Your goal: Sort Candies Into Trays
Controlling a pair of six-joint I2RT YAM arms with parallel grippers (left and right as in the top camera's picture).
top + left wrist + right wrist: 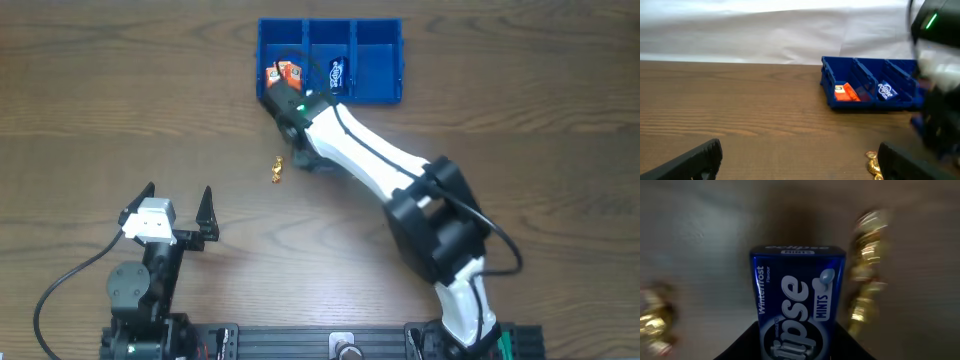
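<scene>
- Candies: gold candies (278,170) lay loose on the table (100,100), near of the blue tray (378,75) and not in any compartment.
- The blue tray sat at the far middle of the table, with three compartments side by side, left to right.
- The left compartment held orange candies (283,73), packed toward its near end. The left wrist view showed them too (845,92), low against the near wall.
- The middle compartment held one blue tray tin (337,72), lying toward the near end and apart from the orange candies behind the divider.
- The right arm (370,160) stood near right and reached across the middle. Its wrist overlapped the tray's near-left corner in the top view.
- The right gripper (797,330) was clamped on a second blue held tin (797,285), one finger on each side of it.
- The held tin was outside the tray, over wood. Gold candies showed blurred on both sides of it, just beside it. I couldn't tell whether it touched the table or the candies.
- The left gripper (178,200) was at near left, well apart from the tray. Its fingers (695,160) were spread wide and held nothing.
- The gold candies lay right and slightly far of the left gripper, between it and the right arm. They did not touch its fingers.
</scene>
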